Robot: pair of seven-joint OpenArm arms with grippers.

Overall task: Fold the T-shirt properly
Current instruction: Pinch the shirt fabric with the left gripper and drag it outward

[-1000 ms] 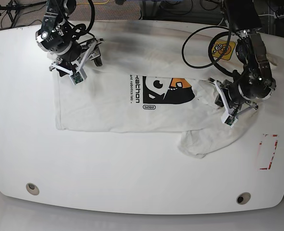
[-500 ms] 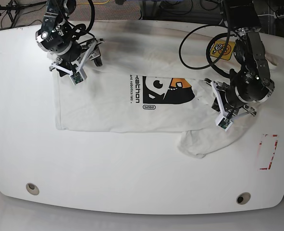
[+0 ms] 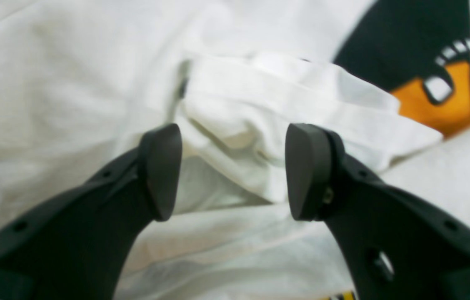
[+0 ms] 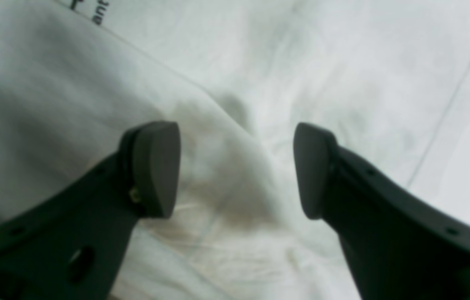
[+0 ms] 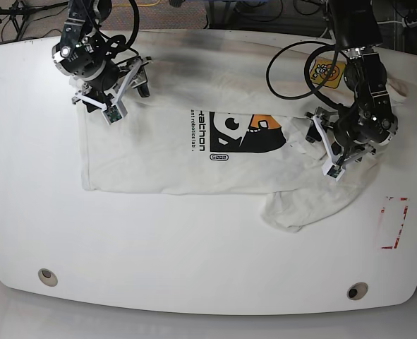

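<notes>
Both grippers gape just above the T-shirt.

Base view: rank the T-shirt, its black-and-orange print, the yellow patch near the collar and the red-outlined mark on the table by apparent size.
1. T-shirt
2. Black-and-orange print
3. and 4. Red-outlined mark and yellow patch: they look alike in size, and a cable partly covers the patch, so I won't rank them.

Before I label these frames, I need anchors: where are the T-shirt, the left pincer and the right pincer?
T-shirt [image 5: 159,159]: base view, plain body panel below the print.
Left pincer [image 3: 233,171]: left wrist view, midway between its tips.
Right pincer [image 4: 237,168]: right wrist view, midway between its tips.
</notes>
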